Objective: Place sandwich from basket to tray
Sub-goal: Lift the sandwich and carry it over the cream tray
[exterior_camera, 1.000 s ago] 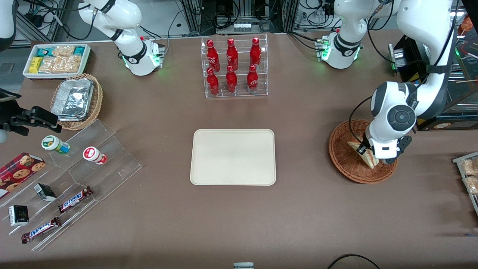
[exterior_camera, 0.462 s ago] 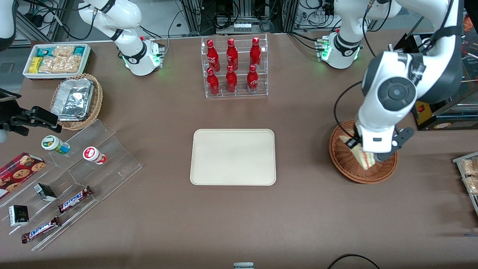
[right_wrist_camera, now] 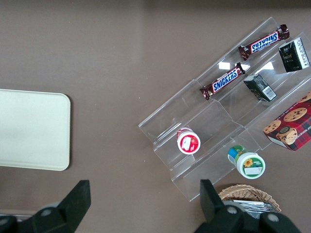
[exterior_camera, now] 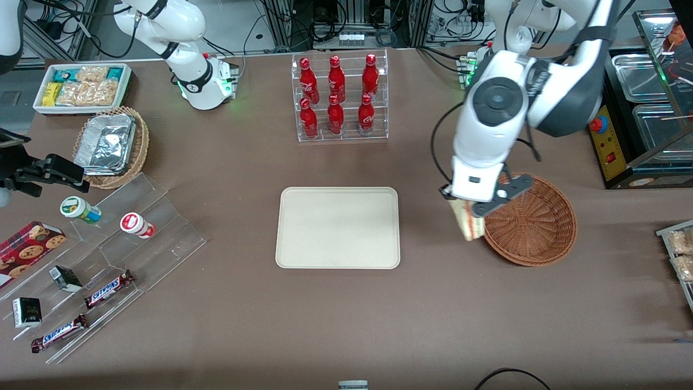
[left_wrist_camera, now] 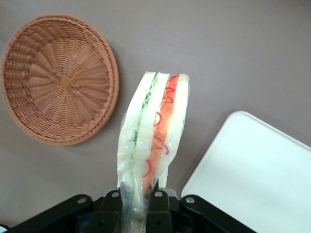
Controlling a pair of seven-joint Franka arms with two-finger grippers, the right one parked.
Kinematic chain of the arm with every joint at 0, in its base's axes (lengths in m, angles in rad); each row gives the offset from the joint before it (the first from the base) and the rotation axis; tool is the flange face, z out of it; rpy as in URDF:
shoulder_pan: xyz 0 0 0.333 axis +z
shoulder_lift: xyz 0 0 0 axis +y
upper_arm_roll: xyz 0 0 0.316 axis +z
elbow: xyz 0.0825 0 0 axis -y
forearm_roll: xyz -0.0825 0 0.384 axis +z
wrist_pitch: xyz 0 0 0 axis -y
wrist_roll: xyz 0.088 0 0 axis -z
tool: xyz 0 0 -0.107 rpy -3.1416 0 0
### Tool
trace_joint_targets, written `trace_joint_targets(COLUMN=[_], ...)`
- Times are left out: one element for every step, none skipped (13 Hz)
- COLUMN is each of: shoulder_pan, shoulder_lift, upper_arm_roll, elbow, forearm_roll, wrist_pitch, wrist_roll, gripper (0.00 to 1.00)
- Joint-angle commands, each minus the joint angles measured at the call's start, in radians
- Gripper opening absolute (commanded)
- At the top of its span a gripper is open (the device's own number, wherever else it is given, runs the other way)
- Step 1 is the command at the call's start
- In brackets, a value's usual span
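My left gripper (exterior_camera: 470, 211) is shut on the sandwich (exterior_camera: 469, 224), a pale wrapped wedge with red and green filling (left_wrist_camera: 154, 130). It hangs in the air above the table, between the basket and the tray. The reddish-brown wicker basket (exterior_camera: 533, 222) holds nothing; it also shows in the left wrist view (left_wrist_camera: 53, 77). The cream tray (exterior_camera: 338, 227) lies bare mid-table, toward the parked arm from the gripper; its corner shows in the left wrist view (left_wrist_camera: 257, 170).
A clear rack of red bottles (exterior_camera: 339, 97) stands farther from the front camera than the tray. Toward the parked arm's end are a clear stepped stand with snacks (exterior_camera: 103, 260), a tan basket with foil containers (exterior_camera: 111, 145) and a white snack bin (exterior_camera: 81, 86). An open oven (exterior_camera: 644, 108) stands beside the basket.
My left gripper has lifted the sandwich out of the basket and carried it sideways toward the tray. The basket now stands uncovered.
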Motion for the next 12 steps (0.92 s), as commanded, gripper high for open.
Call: trace_joint_targets(shoulder_pan=[-0.081, -0.101, -0.141, -0.176, -0.204, -0.231, -0.245, -0.250, -0.259, -0.282, -0.287, -0.287], shoulder_lift=[0.075, 0.100, 0.124, 0.149, 0.178, 0.209, 0.233, 0.261, 0.296, 0.327, 0.342, 0.358], upper_arm_roll=[0.015, 0.015, 0.015, 0.015, 0.015, 0.015, 0.016, 0.015, 0.016, 0.018, 0.021, 0.021], elbow=[0.040, 0.040, 0.043, 0.044, 0.044, 0.044, 0.041, 0.037, 0.043, 0.046, 0.046, 0.046], forearm_roll=[0.004, 0.006, 0.007, 0.007, 0.007, 0.009, 0.010, 0.010, 0.010, 0.012, 0.013, 0.013], wrist_pitch=[0.080, 0.108, 0.143, 0.185, 0.223, 0.257, 0.291, 0.330, 0.370, 0.390, 0.397, 0.418], wrist_roll=[0.000, 0.004, 0.013, 0.011, 0.001, -0.003, -0.001, -0.001, -0.001, -0.006, -0.009, -0.006], gripper=[0.00, 0.00, 0.00, 0.00, 0.02, 0.02, 0.02, 0.02, 0.02, 0.03, 0.03, 0.03])
